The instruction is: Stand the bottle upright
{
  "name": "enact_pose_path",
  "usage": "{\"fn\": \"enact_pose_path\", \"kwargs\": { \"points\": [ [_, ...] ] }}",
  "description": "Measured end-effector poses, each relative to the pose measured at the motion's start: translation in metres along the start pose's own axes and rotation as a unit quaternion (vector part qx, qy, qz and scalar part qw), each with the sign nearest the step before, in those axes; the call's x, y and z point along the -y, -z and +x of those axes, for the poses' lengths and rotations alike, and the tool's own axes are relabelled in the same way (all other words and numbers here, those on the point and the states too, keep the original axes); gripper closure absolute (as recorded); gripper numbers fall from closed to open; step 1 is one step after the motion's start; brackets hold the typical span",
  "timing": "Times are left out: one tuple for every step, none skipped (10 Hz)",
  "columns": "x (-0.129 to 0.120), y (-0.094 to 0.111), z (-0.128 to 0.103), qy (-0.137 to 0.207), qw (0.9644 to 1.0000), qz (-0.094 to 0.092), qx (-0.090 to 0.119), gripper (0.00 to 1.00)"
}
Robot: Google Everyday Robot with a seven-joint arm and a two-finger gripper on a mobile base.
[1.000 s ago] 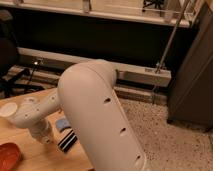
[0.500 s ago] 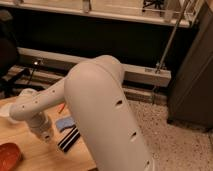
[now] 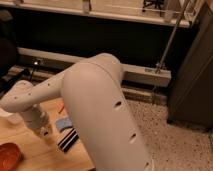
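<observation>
From where I stand the big white arm (image 3: 100, 110) fills most of the view, bent over the corner of the wooden table (image 3: 30, 150). Its gripper (image 3: 44, 131) sits low over the tabletop at the end of the wrist, just left of a blue pad (image 3: 63, 123) and a black block with white stripes (image 3: 68, 139). The jaws are closed, though I can't make out whether anything is pinched between them. The bottle I can't find anywhere: it is not on the bare wood that shows, so it is either hidden behind the arm or wrist or somewhere out of sight. I can't say which, nor whether it lies flat or stands. A reddish-orange bowl (image 3: 8, 155) sits at the near left corner, well apart from the gripper. As for how the bottle will behave, my guess is light and smooth-sided, quick to roll when nudged on its side and easy to tip once up, with walls that give under a hard squeeze. I'd take it across the body, a little toward the cap end rather than dead centre, so that swinging it up leaves the base free to meet the wood. A moderate squeeze should do, then set it down flat and let go only when it rests square, minding that block, which is close enough to get knocked
</observation>
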Motion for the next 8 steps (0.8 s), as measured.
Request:
{"fn": "enact_pose_path", "kwargs": {
  "points": [
    [0.004,0.008,0.0,0.006,0.9999,0.01,-0.012,0.87],
    [0.006,0.012,0.0,0.011,0.9996,0.017,-0.02,0.87],
    [0.007,0.019,0.001,0.021,0.9989,0.027,-0.031,0.87],
    [0.008,0.026,0.001,0.03,0.9981,0.034,-0.04,0.87],
    [0.009,0.03,0.001,0.034,0.9977,0.037,-0.045,0.87],
    [0.01,0.034,0.001,0.038,0.9974,0.035,-0.049,0.87],
    [0.011,0.037,0.003,0.044,0.9968,0.035,-0.056,0.87],
    [0.01,0.04,0.007,0.051,0.9962,0.035,-0.063,0.87]
  ]
}}
